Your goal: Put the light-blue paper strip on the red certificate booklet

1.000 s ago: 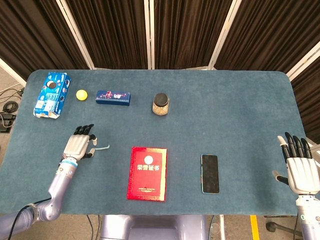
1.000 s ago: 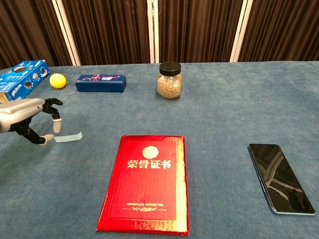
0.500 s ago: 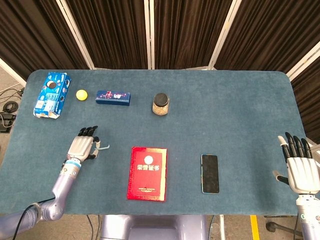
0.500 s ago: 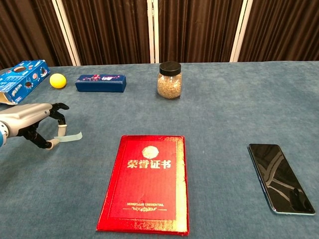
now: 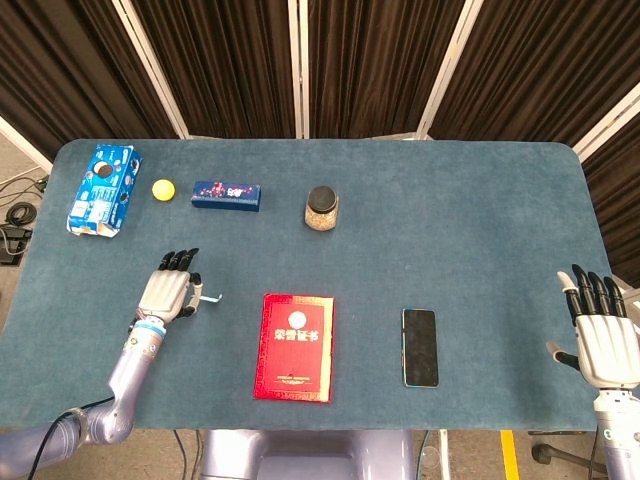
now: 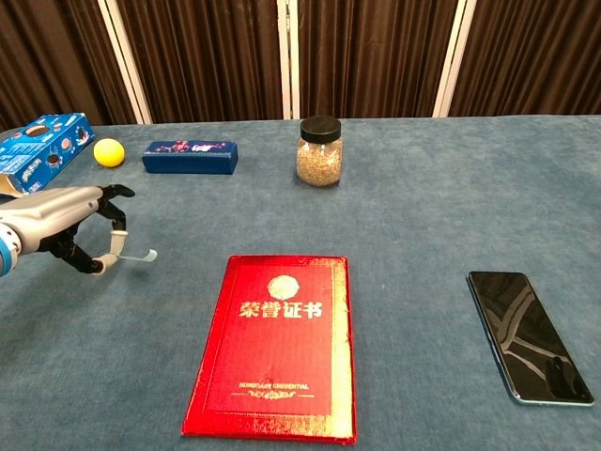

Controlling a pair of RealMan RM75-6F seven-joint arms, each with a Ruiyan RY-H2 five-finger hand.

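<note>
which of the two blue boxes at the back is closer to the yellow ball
The dark blue box, right of the ball; the light-blue carton on the ball's other side sits slightly farther off.

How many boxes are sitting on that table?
2. The light-blue carton lies at the far left corner; the dark-blue box sits further right, beyond the yellow ball.

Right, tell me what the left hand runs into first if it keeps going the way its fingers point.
In the head view the left hand points toward the far edge; roughly in that line sits the dark blue box. Depth is unclear.
</note>
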